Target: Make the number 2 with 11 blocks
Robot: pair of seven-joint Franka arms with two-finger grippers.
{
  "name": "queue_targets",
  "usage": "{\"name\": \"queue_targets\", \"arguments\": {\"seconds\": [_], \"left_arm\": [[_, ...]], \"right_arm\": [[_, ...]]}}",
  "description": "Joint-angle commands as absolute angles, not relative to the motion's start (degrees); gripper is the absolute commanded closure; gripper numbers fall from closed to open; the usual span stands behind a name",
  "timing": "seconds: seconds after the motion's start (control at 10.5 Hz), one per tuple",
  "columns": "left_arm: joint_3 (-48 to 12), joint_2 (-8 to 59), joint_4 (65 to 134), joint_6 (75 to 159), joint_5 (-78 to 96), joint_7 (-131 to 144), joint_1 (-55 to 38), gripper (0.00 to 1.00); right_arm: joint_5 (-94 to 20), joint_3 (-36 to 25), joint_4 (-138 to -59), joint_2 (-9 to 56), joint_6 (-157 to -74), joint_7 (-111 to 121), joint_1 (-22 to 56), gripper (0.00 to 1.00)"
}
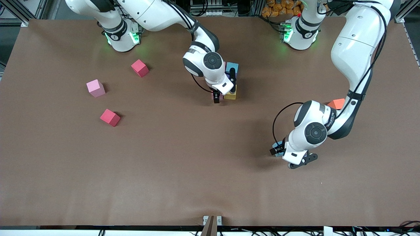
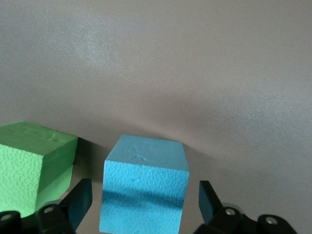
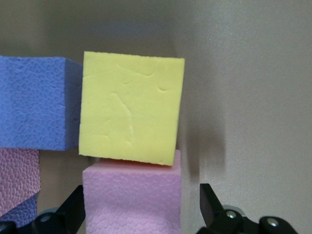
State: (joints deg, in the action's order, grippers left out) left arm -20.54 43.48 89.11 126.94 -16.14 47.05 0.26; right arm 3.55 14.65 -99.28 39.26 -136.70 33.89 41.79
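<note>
straddling a light blue block [image 2: 144, 190], the left gripper [image 2: 145, 202] stands open, needing to close; right gripper [image 3: 141, 207], released, sits around the pink block [image 3: 131, 197] in the number 2 [image 1: 229, 82].

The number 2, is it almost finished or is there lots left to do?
About half done. A small cluster in the table's middle has light blue, purple, yellow and pink cubes. The right gripper, open, straddles the pink cube there. The left gripper, open, straddles a light blue cube beside a green one. Three loose pinkish and red cubes and an orange one still wait.
</note>
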Motion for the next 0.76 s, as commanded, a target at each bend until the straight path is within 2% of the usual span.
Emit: {"name": "queue_targets", "arguments": {"seconds": [0.0,0.1,0.29,0.67], "left_arm": [[-20.30,44.12,87.89,127.18,-17.58,46.76,-0.09,0.13],[-20.22,44.12,87.89,127.18,-17.67,46.67,-0.09,0.21],[-20.21,44.12,87.89,127.18,-17.67,46.67,-0.09,0.25],[-20.21,44.03,87.89,127.18,-17.67,44.74,0.00,0.40]], "right_arm": [[4.22,14.33,-99.05,37.97,-135.44,32.78,42.36,0.00],[4.22,14.41,-99.05,37.36,-134.92,32.61,42.36,0.00],[4.13,14.41,-99.05,36.04,-133.60,32.52,41.93,0.00],[3.52,14.59,-99.05,32.97,-129.82,32.34,41.49,0.00]]}}
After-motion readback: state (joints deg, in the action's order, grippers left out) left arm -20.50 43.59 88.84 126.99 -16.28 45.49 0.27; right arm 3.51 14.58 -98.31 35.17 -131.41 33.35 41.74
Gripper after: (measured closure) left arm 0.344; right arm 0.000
